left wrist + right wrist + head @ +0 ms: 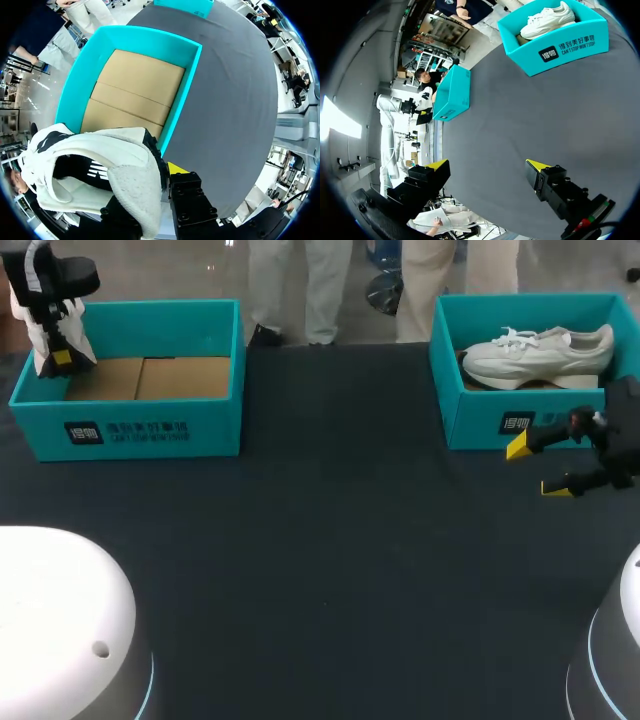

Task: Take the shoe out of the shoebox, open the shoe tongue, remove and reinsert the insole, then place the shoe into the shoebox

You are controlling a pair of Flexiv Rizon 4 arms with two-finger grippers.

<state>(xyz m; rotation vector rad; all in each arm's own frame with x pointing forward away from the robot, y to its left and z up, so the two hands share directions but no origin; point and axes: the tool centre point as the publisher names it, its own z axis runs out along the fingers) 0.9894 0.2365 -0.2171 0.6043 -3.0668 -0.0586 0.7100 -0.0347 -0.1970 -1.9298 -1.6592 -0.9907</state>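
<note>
White shoe (pixel 48 328) gripped in left hand (pixel 61 357), over left shoebox (pixel 130 425) corner.

Your left arm (pixel 62 278) came in with its wrist pointing down, and your left gripper (pixel 60 357) was clamped on a white shoe (pixel 125 165). One yellow-tipped finger (pixel 175 167) showed just outside the shoe's wall, and the other was hidden behind it. Your right arm (pixel 618 435) hung well above the table with its wrist slanting down, and your right gripper (pixel 487 165) pointed inward with its jaws standing wide apart.
</note>
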